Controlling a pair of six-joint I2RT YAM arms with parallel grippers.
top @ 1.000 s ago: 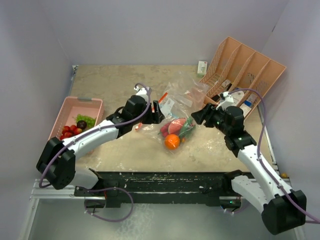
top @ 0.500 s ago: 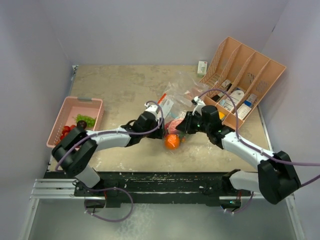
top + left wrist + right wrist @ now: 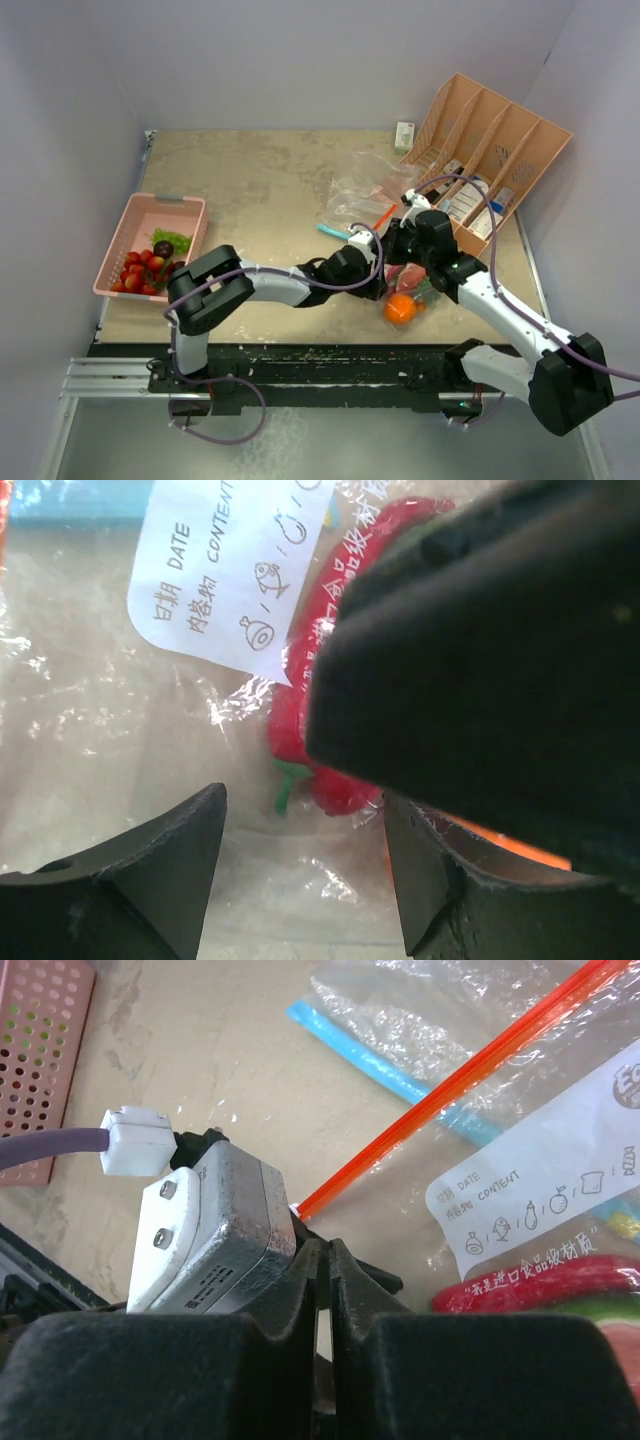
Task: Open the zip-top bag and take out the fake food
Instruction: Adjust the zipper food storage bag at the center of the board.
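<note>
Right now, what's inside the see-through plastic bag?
A round orange plastic fruit, a long red plastic chili, a watermelon slice and something green. The left end effector and right end effector cover part of the bag.

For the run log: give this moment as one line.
left tool open over bag | right tool shut above bag | chili, orange inside bag

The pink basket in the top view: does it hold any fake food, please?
Yes, strawberries, a plum and a green leaf lie in the pink basket.

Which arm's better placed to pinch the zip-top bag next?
Probably left. The left gripper hangs open over the zip-top bag; the right gripper is shut by its orange zip strip.
</note>
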